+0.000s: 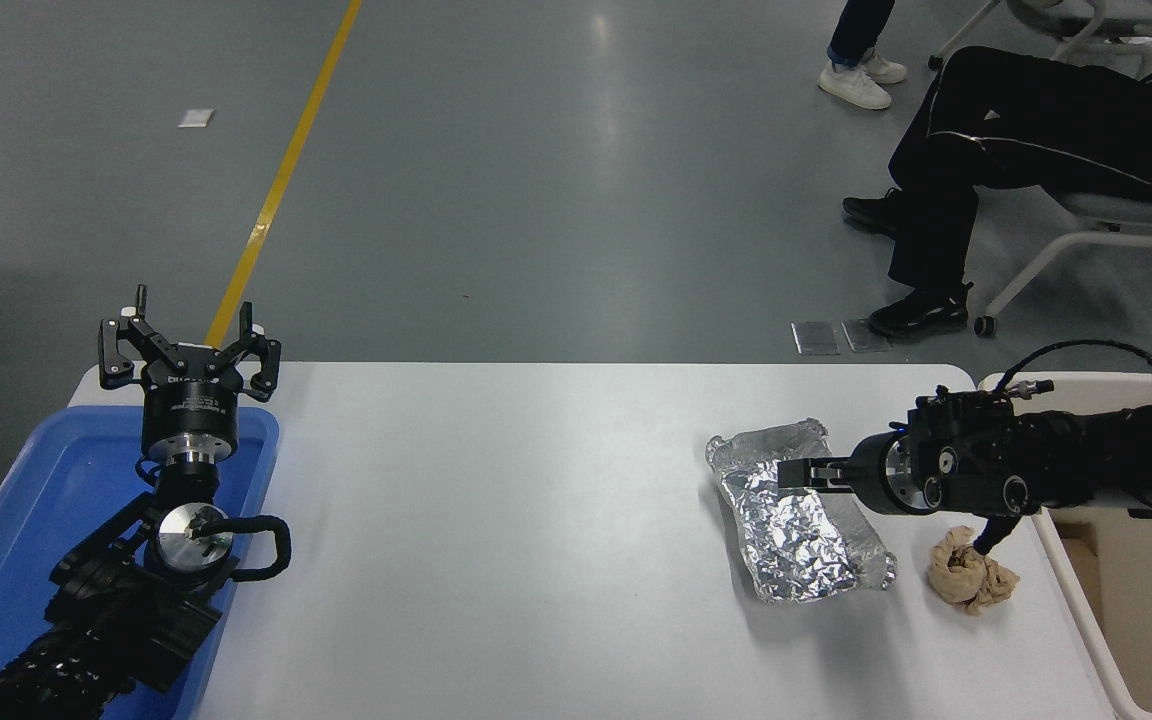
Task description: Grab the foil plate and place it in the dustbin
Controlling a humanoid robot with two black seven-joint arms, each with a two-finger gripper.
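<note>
Stretching across the long white table (pixel 536 520), the scene runs from the shallow blue plastic tray (pixel 46 500) to the big cream-beige plastic dustbin (pixel 1151 640) at the right edge. The parked left gripper (pixel 188 352) stands spread open over the tray. The crinkled silver foil plate (pixel 796 525) lies flat near the bin, the right gripper (pixel 801 473) low over it; closure hard to tell. Risk: thin foil crumpling or slipping, or the arm nudging the crumpled brown paper wad (pixel 968 570). No readable writing.
</note>
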